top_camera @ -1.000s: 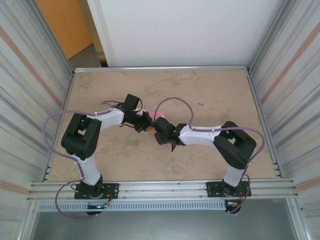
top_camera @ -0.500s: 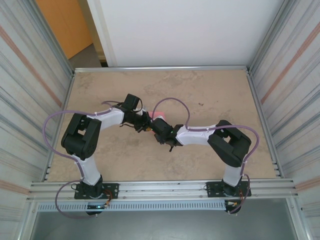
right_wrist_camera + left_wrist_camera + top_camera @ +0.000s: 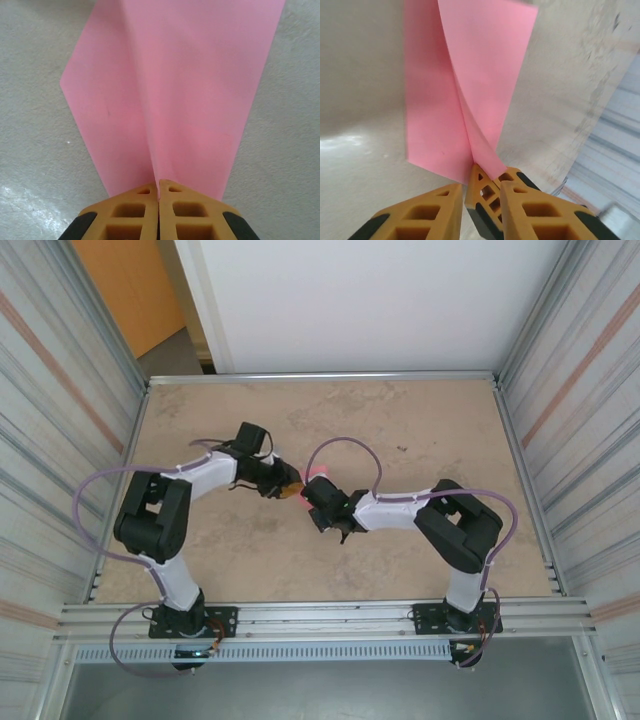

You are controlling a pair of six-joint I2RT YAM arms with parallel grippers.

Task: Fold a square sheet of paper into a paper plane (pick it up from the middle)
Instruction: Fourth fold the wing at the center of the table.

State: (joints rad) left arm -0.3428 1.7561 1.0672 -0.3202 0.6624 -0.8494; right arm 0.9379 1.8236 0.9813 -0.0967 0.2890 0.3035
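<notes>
The square sheet of paper (image 3: 322,473) is pink and lies mid-table, bent upward along a centre crease (image 3: 155,125). My right gripper (image 3: 159,186) is shut on the near end of that crease, and the sheet's two halves spread away from the fingers over the table. In the top view the right gripper (image 3: 308,492) sits just below the sheet. My left gripper (image 3: 482,185) is open, its orange fingers (image 3: 427,210) apart on either side of the right gripper's fingertips (image 3: 486,194) and not touching the sheet (image 3: 435,110). From above, the left gripper (image 3: 290,483) is close to the sheet's left side. The paper plane is still unfinished.
The beige table (image 3: 420,430) is enclosed by striped walls at left (image 3: 60,440) and right (image 3: 580,440) and a white panel at the back (image 3: 360,300). Purple cables (image 3: 345,445) loop above both arms near the sheet.
The right gripper has closed on the sheet's crease. The left gripper has opened and let go of the paper, and its wrist has drawn back slightly to the left.
</notes>
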